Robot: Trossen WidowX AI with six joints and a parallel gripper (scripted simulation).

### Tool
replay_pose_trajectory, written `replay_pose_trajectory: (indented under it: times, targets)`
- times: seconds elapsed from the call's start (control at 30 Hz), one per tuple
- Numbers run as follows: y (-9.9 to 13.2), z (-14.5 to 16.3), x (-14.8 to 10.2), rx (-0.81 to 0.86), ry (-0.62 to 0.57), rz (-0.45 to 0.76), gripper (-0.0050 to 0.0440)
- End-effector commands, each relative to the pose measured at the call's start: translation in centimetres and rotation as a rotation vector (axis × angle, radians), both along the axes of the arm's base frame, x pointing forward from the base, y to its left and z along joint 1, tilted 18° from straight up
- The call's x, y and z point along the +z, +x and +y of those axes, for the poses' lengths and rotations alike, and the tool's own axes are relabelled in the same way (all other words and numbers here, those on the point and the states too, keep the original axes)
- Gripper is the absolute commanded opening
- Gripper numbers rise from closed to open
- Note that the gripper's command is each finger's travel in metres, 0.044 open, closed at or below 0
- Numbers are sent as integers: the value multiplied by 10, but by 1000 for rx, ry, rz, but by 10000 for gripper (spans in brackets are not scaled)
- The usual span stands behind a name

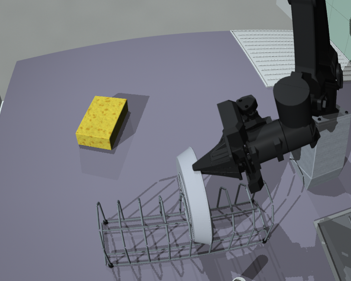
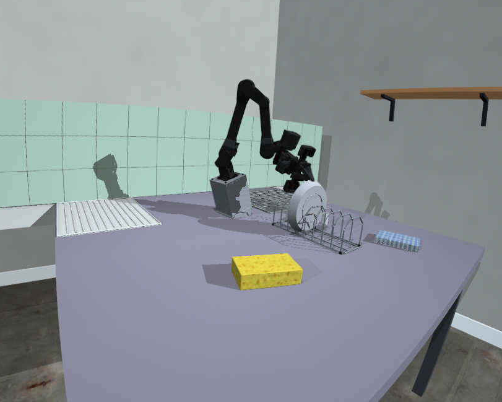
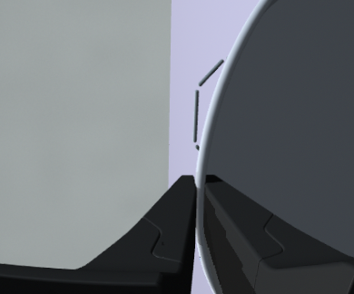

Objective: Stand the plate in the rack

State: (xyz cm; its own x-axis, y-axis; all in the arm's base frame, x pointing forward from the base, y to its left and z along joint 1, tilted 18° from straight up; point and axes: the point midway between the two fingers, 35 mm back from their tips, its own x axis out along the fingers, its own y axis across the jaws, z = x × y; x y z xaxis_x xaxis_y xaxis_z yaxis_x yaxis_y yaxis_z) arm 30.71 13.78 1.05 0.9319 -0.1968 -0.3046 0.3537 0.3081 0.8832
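A white plate [image 1: 194, 196] stands upright on its edge in a slot near the middle of the wire dish rack [image 1: 150, 230], leaning slightly. My gripper [image 1: 194, 167] is at the plate's upper rim, shut on the plate. In the wrist view the thin rim [image 3: 208, 128] runs down between my two closed fingertips. In the exterior view the plate [image 2: 307, 205] rises well above the rack [image 2: 327, 227], with my gripper [image 2: 296, 186] at its top. The other slots of the rack are empty. All the rack feet in view sit on the counter.
A yellow sponge [image 1: 101, 121] lies to the left on the counter. A ribbed drying mat [image 1: 278, 55] lies behind my arm's grey pedestal [image 1: 327, 146]. A blue checked cloth [image 2: 397, 240] lies beside the rack. A flat, ribbed metal tray sits at the right edge.
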Motion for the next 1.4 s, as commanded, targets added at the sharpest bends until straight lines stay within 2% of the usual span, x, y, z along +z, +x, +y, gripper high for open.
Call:
replay_pose_trajectory:
  times: [0.0, 0.17, 0.2, 0.67, 1.37]
  targets:
    - [-4, -6, -12, 1, -26, 34, 0]
    - [-4, -7, -14, 1, -26, 34, 0]
    - [0, 0, -4, 6, -3, 1, 0]
    - [0, -3, -10, 6, -3, 1, 0]
    - [1, 0, -6, 16, 6, -32, 0]
